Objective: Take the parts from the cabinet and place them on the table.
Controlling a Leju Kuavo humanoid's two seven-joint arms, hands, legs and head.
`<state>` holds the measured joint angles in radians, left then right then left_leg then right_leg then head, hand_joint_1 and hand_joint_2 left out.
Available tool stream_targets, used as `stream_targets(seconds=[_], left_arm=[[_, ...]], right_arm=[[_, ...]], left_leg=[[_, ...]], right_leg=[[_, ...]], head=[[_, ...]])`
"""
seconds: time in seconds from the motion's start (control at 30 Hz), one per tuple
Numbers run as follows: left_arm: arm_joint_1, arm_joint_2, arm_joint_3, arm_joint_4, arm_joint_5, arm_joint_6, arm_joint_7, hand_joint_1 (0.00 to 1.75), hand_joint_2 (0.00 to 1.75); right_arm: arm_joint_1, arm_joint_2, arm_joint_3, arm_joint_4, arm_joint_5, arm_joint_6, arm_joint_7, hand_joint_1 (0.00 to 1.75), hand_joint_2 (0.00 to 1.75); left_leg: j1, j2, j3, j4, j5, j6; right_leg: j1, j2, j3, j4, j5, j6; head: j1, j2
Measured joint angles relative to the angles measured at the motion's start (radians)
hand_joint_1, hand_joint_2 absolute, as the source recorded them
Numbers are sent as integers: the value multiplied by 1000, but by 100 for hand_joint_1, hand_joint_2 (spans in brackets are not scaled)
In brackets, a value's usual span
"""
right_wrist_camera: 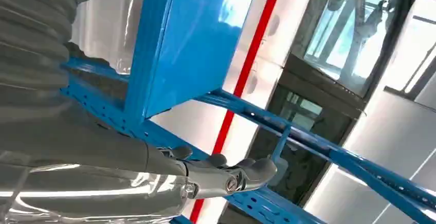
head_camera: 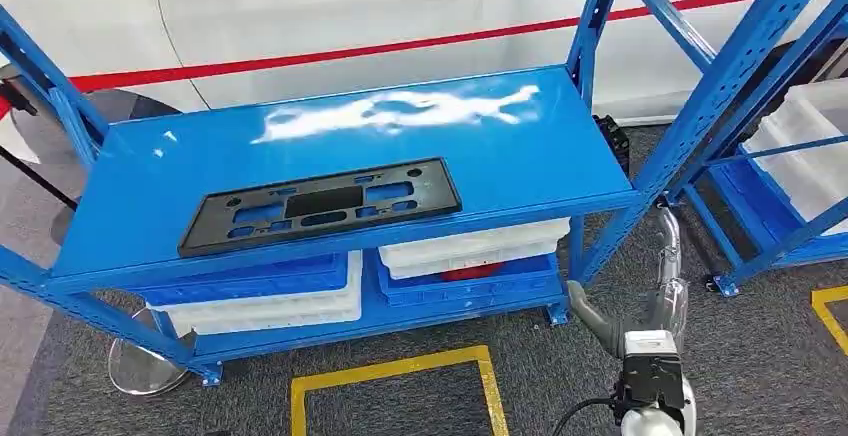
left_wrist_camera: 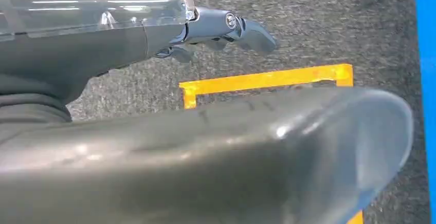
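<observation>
Lying on the blue table, one black part looks placed, while both hands, left hand and right hand, hold nothing, fingers loosely apart.

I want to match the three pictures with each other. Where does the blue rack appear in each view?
Head view: the blue rack spans the middle, with a black plastic part lying on its top shelf.
Left wrist view: a blue strip along one edge, probably its frame.
Right wrist view: its shelf and beams cross the picture.
Shared landmark: the yellow floor line; for the right wrist, the car's red stripe.
</observation>
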<state>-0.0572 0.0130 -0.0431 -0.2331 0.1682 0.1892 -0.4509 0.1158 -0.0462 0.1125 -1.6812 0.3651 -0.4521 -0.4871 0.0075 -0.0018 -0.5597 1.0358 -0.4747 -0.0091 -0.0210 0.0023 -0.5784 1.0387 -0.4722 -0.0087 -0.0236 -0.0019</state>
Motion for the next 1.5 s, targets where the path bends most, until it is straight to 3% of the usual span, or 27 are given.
stream_targets(seconds=[0.1, 0.2, 0.23, 0.3, 0.33, 0.37, 0.4, 0.47, 0.5, 0.53, 0.67, 0.73, 0.77, 0.83, 0.9, 0.93, 0.97, 1.03, 1.07, 1.1, 1.2, 1.23, 1.27, 1.37, 1.4, 1.47, 1.5], left_arm=[[-4, 1, 0, 0, -10, 0, 1, 0, 0], [-10, 2, -2, 0, -20, 1, 5, 0, 0], [-14, 2, -2, 0, -22, 0, 6, 0, 0], [-18, 3, -3, 0, -32, 0, 11, 0, 0], [-18, 4, -4, 0, -34, 0, 13, 0, 0], [-18, 4, -5, 0, -37, 0, 15, 0, 0], [-19, 4, -6, 0, -44, -1, 19, 0, 0], [-24, 4, -11, 0, -53, -2, 21, 0, 0], [-27, 4, -12, 0, -54, -2, 22, 0, 0], [-30, 4, -12, 0, -56, -2, 23, 0, 0], [-32, 5, -13, 0, -64, -3, 28, 0, 0], [-35, 8, -14, 0, -68, -3, 31, 0, 0], [-36, 8, -14, 0, -72, -3, 31, 0, 0], [-37, 9, -16, 0, -77, -4, 35, 0, 0], [-37, 10, -18, 0, -83, -5, 39, 0, 0], [-37, 10, -19, 0, -86, -5, 41, 0, 0], [-38, 10, -19, 0, -89, -6, 43, 0, 0], [-43, 12, -20, 0, -98, -7, 47, 0, 0], [-48, 12, -21, 0, -103, -8, 50, 0, 0], [-53, 12, -21, 0, -106, -9, 52, 0, 0], [-56, 13, -21, 0, -116, -14, 58, 0, 0], [-57, 13, -22, 0, -120, -18, 61, 0, 0], [-60, 13, -22, 0, -125, -19, 63, 0, 0], [-72, 15, -22, 0, -136, -26, 70, 0, 0], [-73, 15, -22, 0, -137, -30, 73, 0, 0], [-71, 15, -21, 0, -136, -40, 76, 0, 0], [-71, 15, -21, 0, -135, -44, 76, 0, 0]], right_arm=[[-12, -3, 12, -11, 82, -17, 2, 0, 175], [-24, -13, 33, -21, 186, -37, 5, 0, 175], [-32, -17, 36, -22, 210, -42, 6, 0, 175], [-44, -32, 57, -21, 286, -58, 21, 0, 175], [-46, -38, 67, -21, 318, -64, 26, 0, 175], [-51, -44, 81, -18, 353, -71, 34, 0, 175], [-59, -53, 100, -14, 389, -76, 47, 0, 175], [-90, -70, 140, -6, 446, -88, 76, 0, 175], [-103, -75, 158, -4, 464, -91, 92, 0, 175], [-116, -78, 178, 0, 480, -93, 112, 0, 175], [-141, -87, 243, 15, 524, -104, 172, 0, 175], [-165, -92, 293, 29, 555, -108, 216, 0, 175], [-174, -96, 313, 35, 569, -111, 233, 0, 175], [-193, -99, 357, 57, 598, -118, 275, 0, 175], [-205, -103, 394, 81, 623, -123, 307, 0, 175], [-213, -106, 424, 102, 642, -125, 330, 0, 175], [-221, -108, 446, 115, 660, -127, 351, 0, 175], [-246, -110, 492, 149, 697, -136, 391, 0, 175], [-259, -111, 518, 171, 720, -142, 412, 0, 175], [-269, -113, 539, 192, 739, -145, 430, 0, 175], [-280, -116, 590, 251, 795, -157, 470, 0, 175], [-287, -119, 610, 277, 818, -160, 486, 0, 175], [-292, -121, 623, 294, 835, -165, 496, 0, 175], [-297, -126, 657, 382, 900, -182, 527, 0, 175], [-285, -126, 653, 412, 917, -187, 528, 0, 175], [-258, -123, 626, 452, 924, -197, 503, 0, 175], [-252, -118, 609, 463, 920, -200, 489, 0, 175]], left_leg=[[-10, -2, -1, -9, -1, 9], [-2, 1, 13, -38, 18, 31], [-2, 1, 12, -39, 21, 37], [-6, 1, 7, -39, 22, 40], [-8, 1, 6, -38, 22, 41], [-8, 1, 7, -38, 22, 41], [-9, 1, 7, -37, 22, 41], [-9, 0, 8, -32, 18, 38], [-9, 0, 8, -28, 16, 35], [-16, -2, 3, -22, 12, 28], [-13, -2, 2, -26, 15, 15], [-11, -2, 0, -15, 4, 2], [-11, -2, -15, 19, -23, -3], [-4, -1, -90, 179, -105, -13], [-1, -1, -142, 286, -137, -19], [2, -1, -142, 277, -112, -21], [4, -1, -117, 220, -72, -21], [7, -1, -25, 29, 25, -20], [4, -2, -5, -14, 12, -17], [0, -5, -6, -19, 16, -5], [-5, -5, -11, -16, 18, 9], [4, -3, -6, -30, 28, 24], [3, -3, -6, -32, 30, 27], [-2, -1, -11, -31, 30, 38], [-5, -1, -11, -30, 29, 40], [-8, -6, -8, -29, 25, 43], [-11, -7, -6, -28, 23, 41]], right_leg=[[1, 2, -5, -3, 6, 19], [1, 1, -6, 9, -8, 36], [1, 0, -27, 54, -41, 37], [0, 0, -109, 220, -120, 39], [0, 0, -137, 275, -134, 40], [0, 0, -145, 289, -121, 40], [0, 0, -130, 256, -90, 39], [0, -1, -43, 79, 3, 31], [2, -2, -7, 3, 20, 25], [10, -3, 0, -11, 9, 24], [10, -1, -6, -10, 12, 14], [0, -4, -1, -24, 21, 0], [-1, -4, 0, -26, 21, -4], [0, -5, -2, -26, 21, -7], [0, -5, -4, -24, 21, -7], [-1, -4, -3, -23, 21, -7], [-2, -3, -2, -22, 20, -5], [-4, -1, 1, -17, 15, 2], [1, 1, -1, -14, 13, 8], [2, 2, -5, -11, 13, 15], [1, 1, -2, -21, 20, 33], [-3, 1, -4, -14, 11, 41], [-2, -1, -11, 5, -4, 43], [-1, -1, -119, 231, -116, 46], [-1, -1, -145, 282, -124, 46], [0, -1, -123, 230, -70, 40], [2, -1, -85, 149, -24, 33]], head=[[0, 0], [2, 0], [3, 0], [4, 0], [4, 0], [4, 0], [4, 0], [4, 0], [4, 0], [4, 0], [3, 0], [3, 0], [2, 0], [2, 0], [2, 0], [2, 0], [2, 0], [2, 0], [2, 0], [2, 0], [3, 0], [3, 0], [3, 0], [3, 0], [3, 0], [3, 0], [3, 0]])
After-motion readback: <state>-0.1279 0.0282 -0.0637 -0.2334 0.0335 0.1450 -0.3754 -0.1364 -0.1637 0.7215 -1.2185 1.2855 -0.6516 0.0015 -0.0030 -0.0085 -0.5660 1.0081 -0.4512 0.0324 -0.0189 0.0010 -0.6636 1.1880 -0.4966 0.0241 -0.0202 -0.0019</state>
